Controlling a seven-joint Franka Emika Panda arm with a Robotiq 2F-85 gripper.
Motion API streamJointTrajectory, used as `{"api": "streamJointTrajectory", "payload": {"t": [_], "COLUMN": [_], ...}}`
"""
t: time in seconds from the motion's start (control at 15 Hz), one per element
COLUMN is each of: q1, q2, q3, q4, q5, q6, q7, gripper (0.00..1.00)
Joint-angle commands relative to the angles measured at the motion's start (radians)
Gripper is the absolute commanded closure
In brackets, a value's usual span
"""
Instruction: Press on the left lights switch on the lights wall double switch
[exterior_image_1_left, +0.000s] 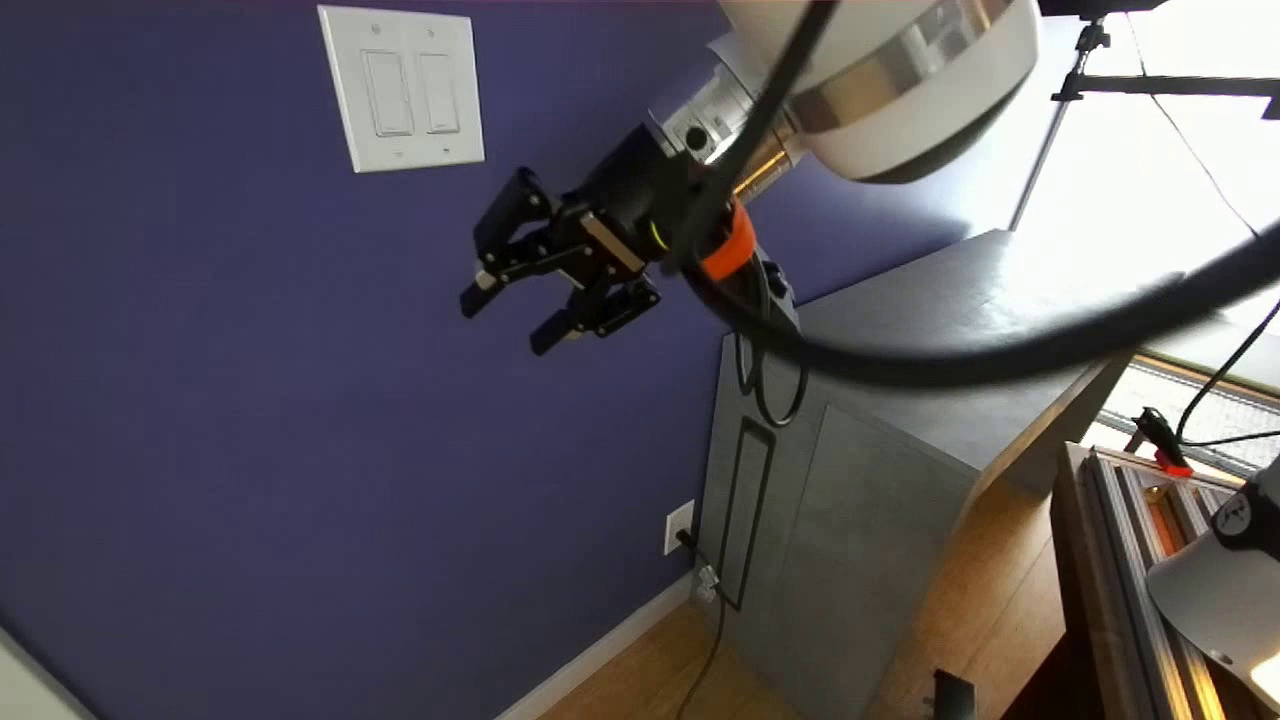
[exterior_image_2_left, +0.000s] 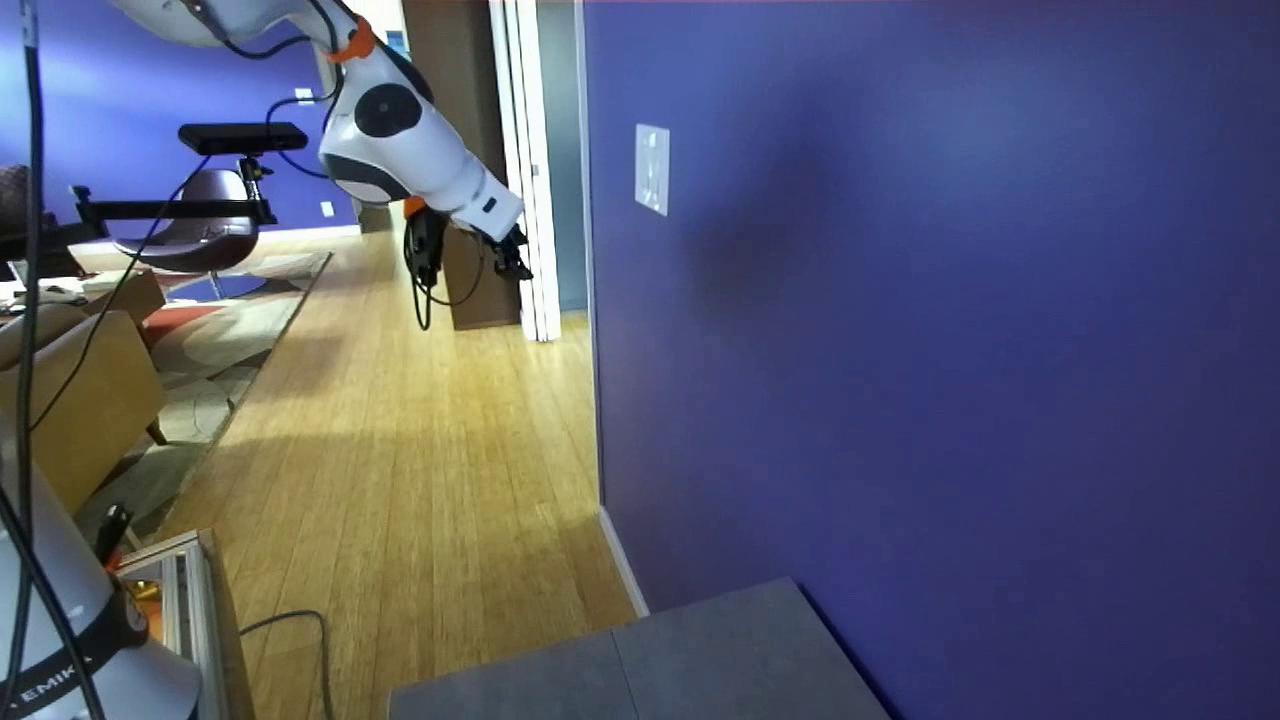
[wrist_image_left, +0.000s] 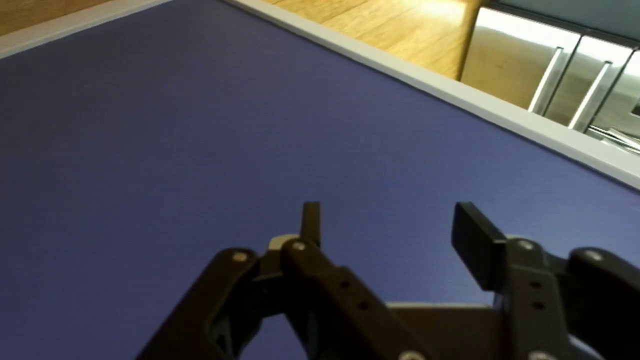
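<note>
The lights wall double switch (exterior_image_1_left: 420, 152) is a white plate on the blue wall at the upper left of an exterior view. Its left lights switch (exterior_image_1_left: 388, 93) is a tall white paddle beside its twin. The plate also shows in an exterior view (exterior_image_2_left: 652, 140), where its paddles are too faint to tell apart. My gripper (exterior_image_1_left: 508, 318) is below and to the right of the plate, touching neither paddle. It is small and dark in an exterior view (exterior_image_2_left: 520, 262), left of the wall's edge. In the wrist view its fingers (wrist_image_left: 388, 215) are apart with nothing between them; the switch is out of view there.
A grey cabinet (exterior_image_1_left: 880, 500) stands against the wall, with a small white socket plate (exterior_image_1_left: 678, 527) beside it. A thick black cable (exterior_image_1_left: 950, 365) hangs from the arm. A white door frame (exterior_image_2_left: 530, 170) stands behind the gripper. White trim (wrist_image_left: 450, 92) edges the wall.
</note>
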Motion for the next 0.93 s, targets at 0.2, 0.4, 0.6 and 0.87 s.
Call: {"api": "streamJointTrajectory", "payload": {"t": [0.2, 0.4, 0.6, 0.87], "q1": [0.038, 0.017, 0.027, 0.042], "q2": [-0.051, -0.011, -0.012, -0.016], "q3": [-0.189, -0.206, -0.268, -0.269], "q4": [-0.282, -0.262, -0.298, -0.299], "q5": [-0.489, -0.514, -0.597, -0.602], "q6": [0.007, 0.003, 0.003, 0.003], "q7": [0.310, 0.291, 0.337, 0.348], "gripper": [0.00, 0.00, 0.00, 0.00]}}
